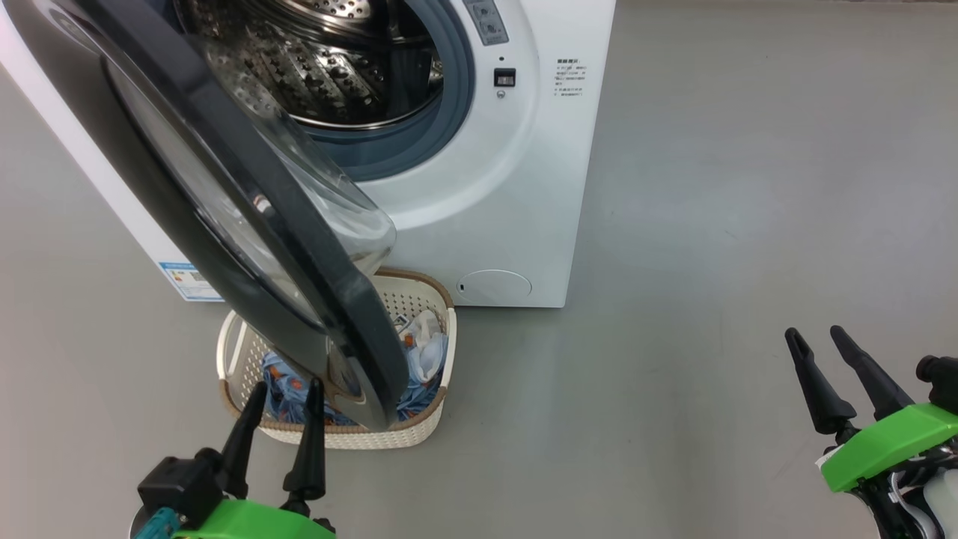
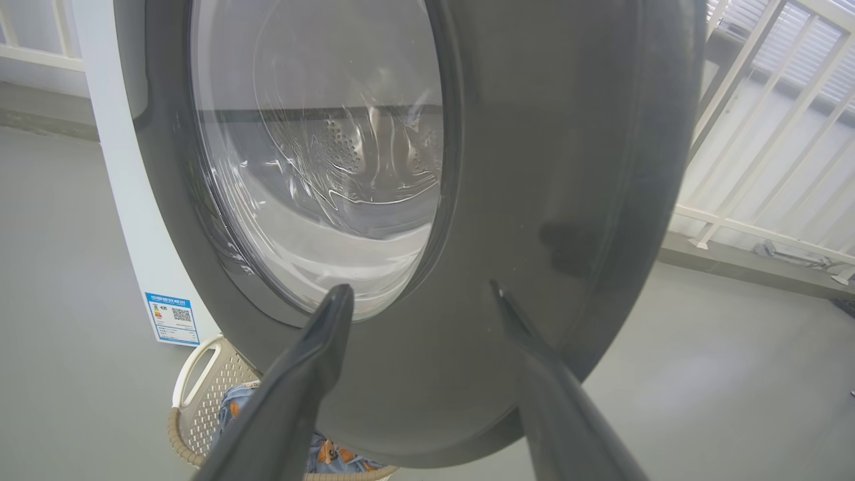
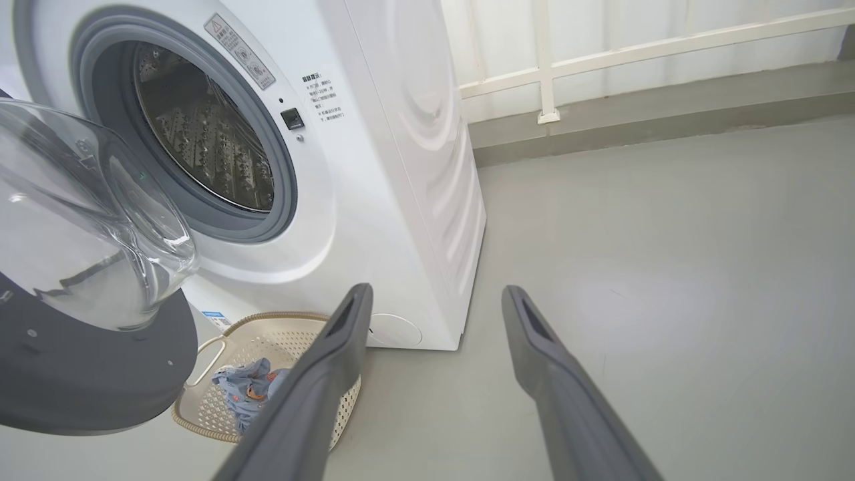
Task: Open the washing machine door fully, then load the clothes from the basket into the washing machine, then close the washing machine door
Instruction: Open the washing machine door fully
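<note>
The left gripper (image 1: 287,389) has its jaws spread wide and empty, tips just short of the washing machine door (image 1: 254,187). The door stands at its 12 o'clock, swung partly open over the basket (image 1: 423,434). The clothes (image 1: 430,359) lie in that basket, before the washing machine (image 1: 516,187). At 3 o'clock, well apart, the right gripper (image 1: 814,335) has open, empty jaws.

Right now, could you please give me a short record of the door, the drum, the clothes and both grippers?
washing machine door: open, overhanging the basket
drum: perforated steel, no clothes seen inside
clothes: in the basket, in front of the washing machine
left gripper: open, empty, close to the door's outer face
right gripper: open, empty, over the floor to the right
</note>
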